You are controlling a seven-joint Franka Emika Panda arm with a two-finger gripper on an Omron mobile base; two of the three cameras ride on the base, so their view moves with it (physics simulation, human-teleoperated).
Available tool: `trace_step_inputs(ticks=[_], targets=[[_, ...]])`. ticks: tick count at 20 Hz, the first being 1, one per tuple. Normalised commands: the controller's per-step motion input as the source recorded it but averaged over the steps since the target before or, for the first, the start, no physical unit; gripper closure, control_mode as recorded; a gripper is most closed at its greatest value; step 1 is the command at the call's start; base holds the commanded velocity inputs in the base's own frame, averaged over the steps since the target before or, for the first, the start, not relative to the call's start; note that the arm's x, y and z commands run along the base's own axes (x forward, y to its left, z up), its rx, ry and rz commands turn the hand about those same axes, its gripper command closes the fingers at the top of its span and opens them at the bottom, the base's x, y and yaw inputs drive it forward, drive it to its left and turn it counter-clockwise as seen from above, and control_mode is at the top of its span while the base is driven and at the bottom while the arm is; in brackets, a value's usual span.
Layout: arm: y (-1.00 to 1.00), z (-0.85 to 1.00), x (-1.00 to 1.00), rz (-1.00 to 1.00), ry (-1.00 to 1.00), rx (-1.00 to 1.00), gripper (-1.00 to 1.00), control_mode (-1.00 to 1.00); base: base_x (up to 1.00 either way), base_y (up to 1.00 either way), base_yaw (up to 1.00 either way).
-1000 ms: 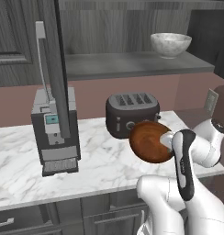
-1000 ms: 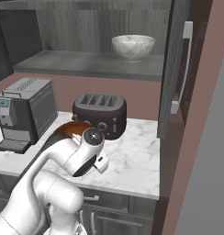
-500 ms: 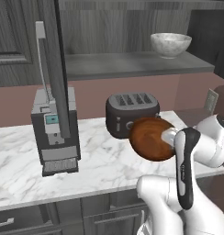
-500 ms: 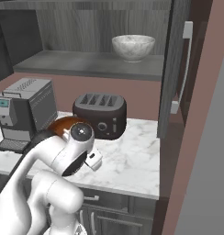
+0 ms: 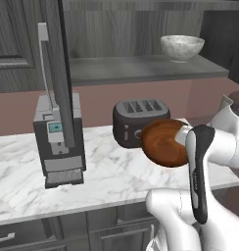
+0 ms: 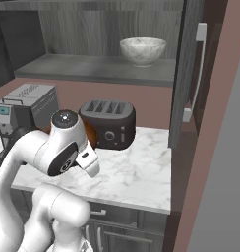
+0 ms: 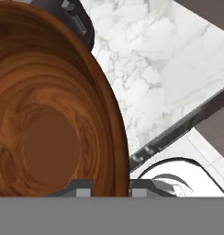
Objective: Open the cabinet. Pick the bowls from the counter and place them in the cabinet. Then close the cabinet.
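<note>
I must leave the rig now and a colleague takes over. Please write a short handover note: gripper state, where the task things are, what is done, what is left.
Gripper: shut on the rim of the glossy reddish-brown wooden bowl, held tilted in the air above the white marble counter, in front of the black toaster.
Pale grey-white bowl: stands on the dark grey cabinet shelf.
Done: cabinet doors open, one bowl placed.
Left: put the wooden bowl on the shelf, release, close both doors.
</note>
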Motion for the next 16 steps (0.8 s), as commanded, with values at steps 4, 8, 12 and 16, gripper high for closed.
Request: trace_step_inputs(ticks=[4, 8, 12, 16], targets=[[0.00, 0.58, -0.30, -0.03, 0.07, -0.07, 1.00, -1.00, 0.00, 0.00, 0.00], [0.00, 0.58, -0.05, 0.00, 0.05, 0.00, 1.00, -1.00, 0.00, 0.00, 0.00], [-0.03, 0.60, -0.01, 0.00, 0.02, 0.00, 1.00, -1.00, 0.00, 0.00, 0.00], [-0.11, 0.45, -0.04, -0.04, -0.04, 0.00, 1.00, -1.00, 0.00, 0.00, 0.00]])
